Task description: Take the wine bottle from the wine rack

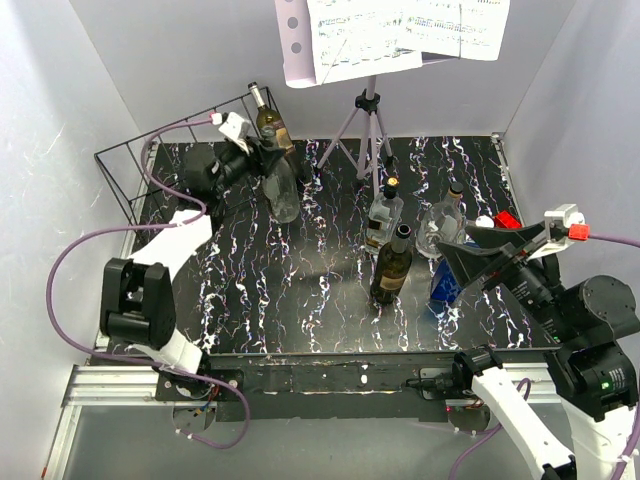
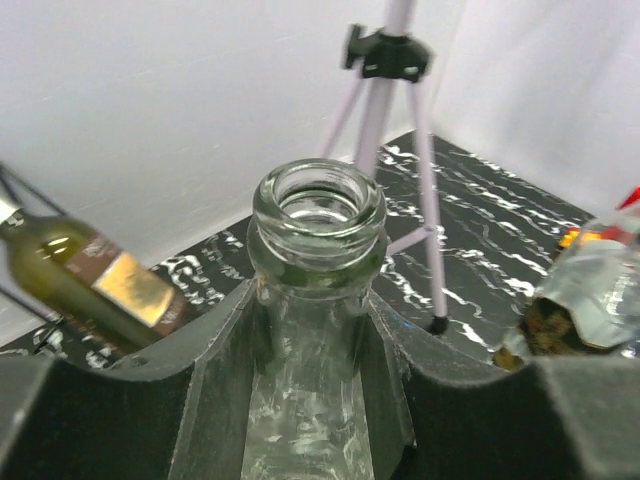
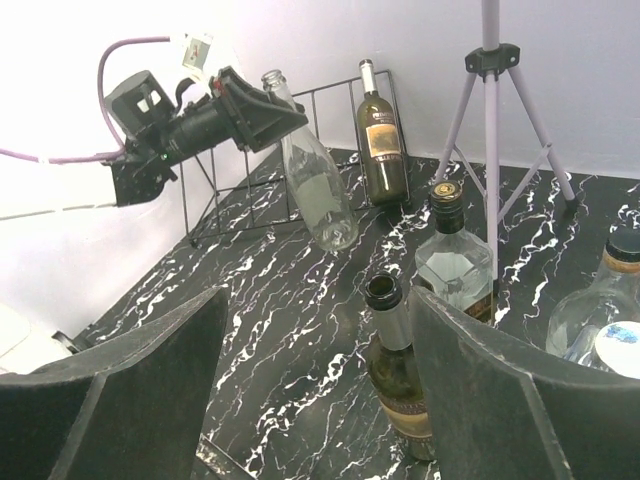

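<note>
Left gripper (image 3: 265,115) clamped on the neck of the clear wine bottle (image 3: 318,190), one finger (image 2: 215,400) on each side just below the open lip. Holds it tilted, mouth toward the rear left, base toward the middle of the marbled table (image 1: 300,300). Cannot tell whether the base touches the tabletop. Sits in front of the right end of the wine rack (image 1: 120,170), outside its wire bars.

Inside that same end of the rack, a green wine bottle (image 3: 380,140) with a brown and gold label, upright against the barred back, just beside the held bottle.

Right gripper (image 1: 470,258) spread wide and holding nothing, high at the right side of the table and pointed toward a cluster of standing bottles. Nearest to it, a blue bottle with a white cap, and to its left a dark uncorked bottle (image 1: 390,265). Behind that, a clear capped spirits bottle (image 1: 383,215), and to the right a rounder clear bottle (image 1: 445,225).

At the rear centre, a tripod music stand (image 1: 370,130) carrying sheet music (image 1: 390,35), well apart from both grippers.
</note>
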Controlling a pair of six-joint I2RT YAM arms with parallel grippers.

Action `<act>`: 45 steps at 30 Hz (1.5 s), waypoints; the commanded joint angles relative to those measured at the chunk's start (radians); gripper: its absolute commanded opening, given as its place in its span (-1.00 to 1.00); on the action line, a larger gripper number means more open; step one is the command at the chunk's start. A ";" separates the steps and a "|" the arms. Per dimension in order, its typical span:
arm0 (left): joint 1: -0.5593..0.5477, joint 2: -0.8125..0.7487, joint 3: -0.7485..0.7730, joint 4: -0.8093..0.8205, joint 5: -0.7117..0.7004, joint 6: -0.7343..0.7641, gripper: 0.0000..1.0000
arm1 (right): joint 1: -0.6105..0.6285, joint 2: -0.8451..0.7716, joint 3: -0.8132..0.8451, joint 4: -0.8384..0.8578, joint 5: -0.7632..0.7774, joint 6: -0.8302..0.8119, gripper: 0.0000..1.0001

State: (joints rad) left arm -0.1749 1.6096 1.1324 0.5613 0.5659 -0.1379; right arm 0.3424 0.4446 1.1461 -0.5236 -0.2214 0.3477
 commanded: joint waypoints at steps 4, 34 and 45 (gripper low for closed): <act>-0.152 -0.198 -0.103 0.195 -0.017 0.050 -1.00 | -0.002 -0.030 -0.009 0.043 -0.021 0.031 0.61; -0.428 -0.054 -0.148 0.235 -0.063 0.133 -0.94 | -0.002 -0.041 -0.002 0.023 -0.018 0.048 0.60; -0.436 -0.047 -0.169 0.272 -0.107 0.236 -1.00 | -0.002 -0.034 0.009 0.024 -0.026 0.047 0.59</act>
State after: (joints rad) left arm -0.6083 1.6012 0.9573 0.6781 0.5087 0.0360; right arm 0.3424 0.4000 1.1305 -0.5278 -0.2390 0.3901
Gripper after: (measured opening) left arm 0.379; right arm 0.796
